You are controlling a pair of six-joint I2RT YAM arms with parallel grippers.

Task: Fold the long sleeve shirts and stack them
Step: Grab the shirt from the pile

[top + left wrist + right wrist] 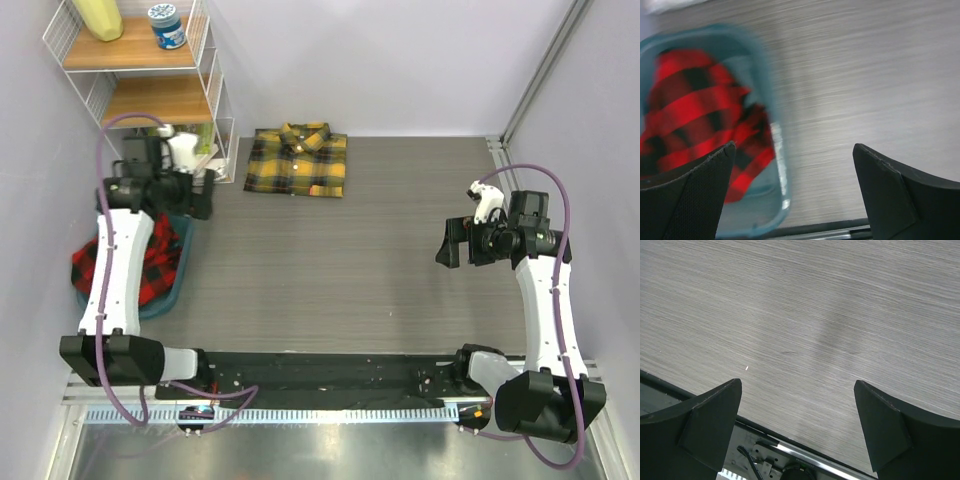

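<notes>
Shirts: one yellow shirt (298, 160) folded, one red shirt (690, 105) in the bin (782, 175); left claw (794, 147) and right claw (797, 382) spread.

Below the left claw (198, 196) and a little to its left, a blue plastic tub (183, 262), standing at the left edge of a grey wood-grain table (350, 280). Behind this claw, a white wire shelf (212, 95) with two wooden boards. On the top board, a yellow container (100, 18) and beside it a blue-lidded jar (167, 26). Under the right claw (452, 243), plain table surface.
</notes>
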